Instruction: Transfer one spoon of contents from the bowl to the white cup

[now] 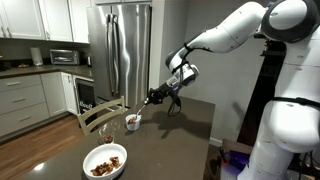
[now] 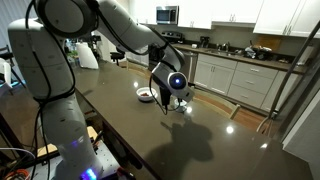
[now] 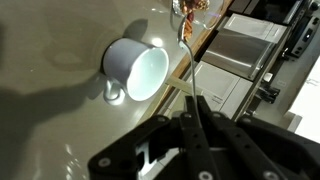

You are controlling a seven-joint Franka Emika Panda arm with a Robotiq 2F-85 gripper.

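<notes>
My gripper (image 3: 196, 128) is shut on the thin handle of the spoon (image 3: 189, 62). The spoon's tip near the top edge of the wrist view carries brown and reddish contents (image 3: 190, 9). The white cup (image 3: 138, 70) stands on the dark table just left of the spoon's handle, and its inside looks empty. In an exterior view the gripper (image 1: 161, 96) holds the spoon (image 1: 146, 104) slanting down towards the cup (image 1: 133, 121). The wide white bowl (image 1: 105, 161) with the contents (image 1: 104, 163) sits nearer the camera. The bowl (image 2: 146, 95) and the gripper (image 2: 170, 88) also show in an exterior view.
A wooden chair (image 1: 101, 114) stands at the table's edge beside the cup. A steel fridge (image 1: 120, 45) and kitchen counters (image 1: 25, 70) lie behind. The dark table (image 1: 170, 140) stretches out round the bowl. The robot's white base (image 2: 90, 168) is at the table's side.
</notes>
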